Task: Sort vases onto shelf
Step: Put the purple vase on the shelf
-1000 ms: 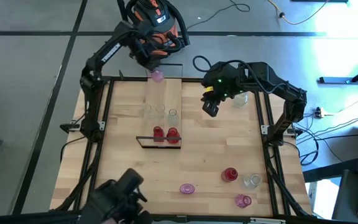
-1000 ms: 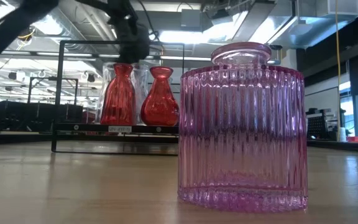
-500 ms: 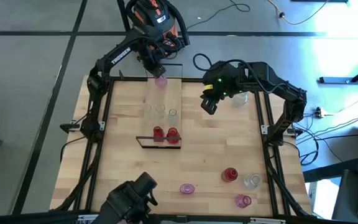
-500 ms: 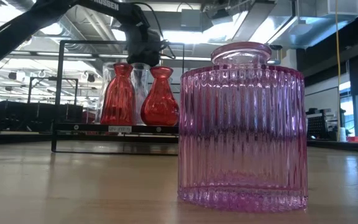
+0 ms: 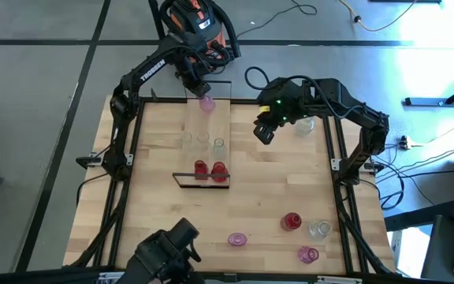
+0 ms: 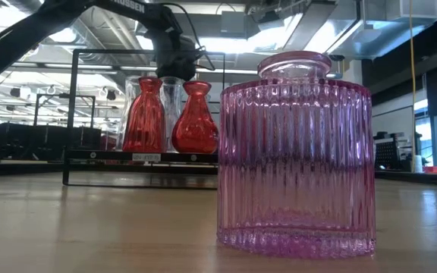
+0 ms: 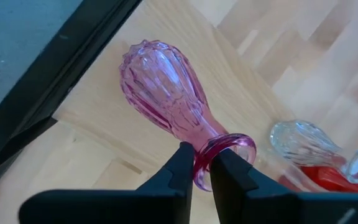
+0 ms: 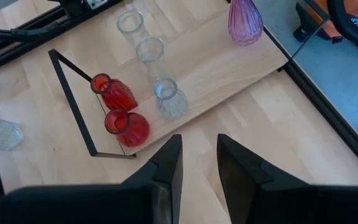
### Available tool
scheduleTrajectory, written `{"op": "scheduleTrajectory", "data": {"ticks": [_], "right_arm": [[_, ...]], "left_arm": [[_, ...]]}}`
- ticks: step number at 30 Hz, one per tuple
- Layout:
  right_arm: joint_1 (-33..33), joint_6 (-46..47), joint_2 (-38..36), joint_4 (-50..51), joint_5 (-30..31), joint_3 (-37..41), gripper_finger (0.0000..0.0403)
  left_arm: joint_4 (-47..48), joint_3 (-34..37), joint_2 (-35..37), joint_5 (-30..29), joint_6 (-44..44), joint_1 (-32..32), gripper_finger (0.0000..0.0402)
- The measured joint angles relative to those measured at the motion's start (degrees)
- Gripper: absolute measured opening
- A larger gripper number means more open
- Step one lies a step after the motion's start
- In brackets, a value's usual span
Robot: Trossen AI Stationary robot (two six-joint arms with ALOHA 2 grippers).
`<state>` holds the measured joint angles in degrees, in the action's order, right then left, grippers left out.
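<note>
Wooden surface (image 5: 251,205), shelf (image 5: 208,134) upper-centre — my left pincer (image 7: 201,167) pinches the pink vase (image 7: 163,93) at its rim; slick, brittle glass — I'd grip the neck.

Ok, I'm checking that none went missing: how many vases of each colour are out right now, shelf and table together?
Pink vases: 3
Red vases: 3
Clear vases: 5
Total: 11
</note>
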<state>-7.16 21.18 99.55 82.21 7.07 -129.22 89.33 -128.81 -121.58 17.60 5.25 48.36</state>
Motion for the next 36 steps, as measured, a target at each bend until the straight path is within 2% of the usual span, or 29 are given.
{"op": "scheduleTrajectory", "data": {"ticks": [6, 13, 31, 36], "right_arm": [[0.0, 0.1, 0.0, 0.0, -0.1, 0.0, 0.0083], [0.0, 0.0, 0.0, 0.0, -0.1, 0.0, 0.0083], [0.0, -0.4, 0.0, 0.2, -0.2, 0.0, 0.0083], [0.0, -0.4, 0.0, 0.2, -0.2, 0.0, 0.0083]], "left_arm": [[0.0, 0.0, 0.0, 0.1, 0.0, 0.0, 0.0029], [0.0, 0.0, 0.0, 0.1, 1.3, -0.5, 0.0047], [-2.0, 0.0, 0.1, 0.1, 1.2, -0.5, 0.0050], [-2.8, 0.0, 0.1, -3.0, -0.7, -0.5, 0.0050]]}}
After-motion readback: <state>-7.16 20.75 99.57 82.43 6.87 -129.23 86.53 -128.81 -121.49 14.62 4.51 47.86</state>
